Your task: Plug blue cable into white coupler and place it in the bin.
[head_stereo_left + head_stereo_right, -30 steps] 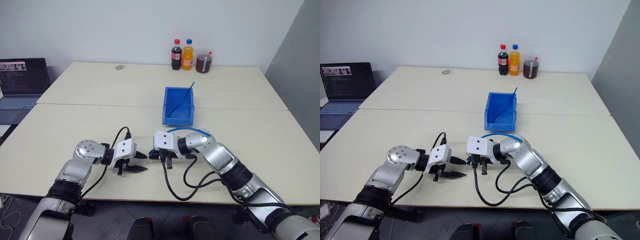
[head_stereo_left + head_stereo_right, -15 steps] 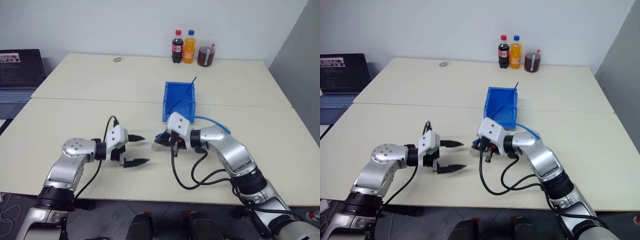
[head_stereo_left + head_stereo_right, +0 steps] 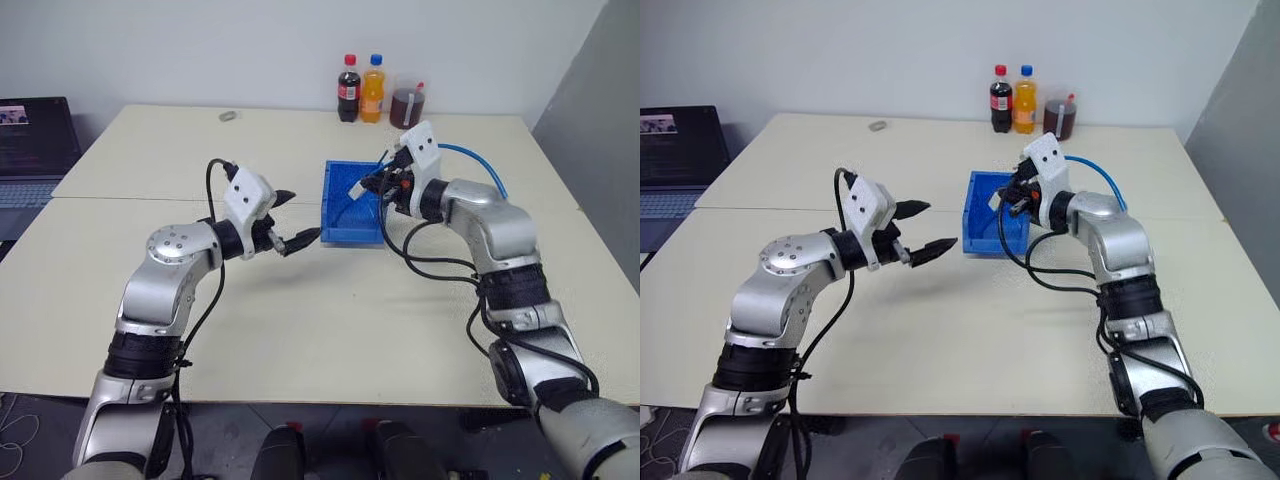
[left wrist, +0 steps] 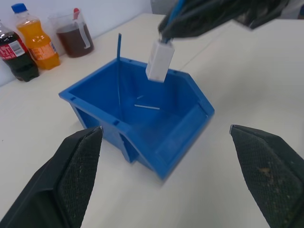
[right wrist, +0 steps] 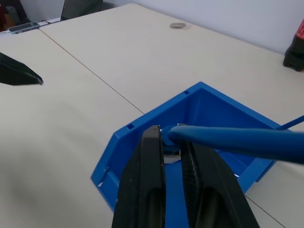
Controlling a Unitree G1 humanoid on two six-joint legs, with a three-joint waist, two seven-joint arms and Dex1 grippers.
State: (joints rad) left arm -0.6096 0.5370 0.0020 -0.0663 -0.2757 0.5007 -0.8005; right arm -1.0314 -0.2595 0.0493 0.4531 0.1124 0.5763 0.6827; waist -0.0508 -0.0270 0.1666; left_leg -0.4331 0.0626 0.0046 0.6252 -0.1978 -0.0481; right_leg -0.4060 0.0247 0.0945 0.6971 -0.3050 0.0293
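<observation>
The bright blue bin [image 3: 350,238] stands open near the table's middle. My right gripper [image 3: 378,184] hangs over it, shut on the blue cable [image 5: 237,140] just behind its plug. From there the cable [image 3: 472,155] arcs back over that arm. The white coupler [image 4: 159,59] hangs on the cable's end, tilted, above the bin's inside and not touching it. My left gripper [image 3: 297,216] is held level just left of the bin's front corner. Its fingers are spread wide and hold nothing.
A thin dark-blue wire [image 4: 118,57] leans upright inside the bin. A cola bottle [image 3: 348,88], an orange bottle [image 3: 373,88] and a jug of brown liquid [image 3: 407,105] stand at the far edge. A laptop [image 3: 30,150] sits at far left, and a small grey object [image 3: 229,116] lies far back.
The right gripper lifted the cable and coupler from the table's front to above the bin. The left gripper opened wide, rose and turned toward the bin.
</observation>
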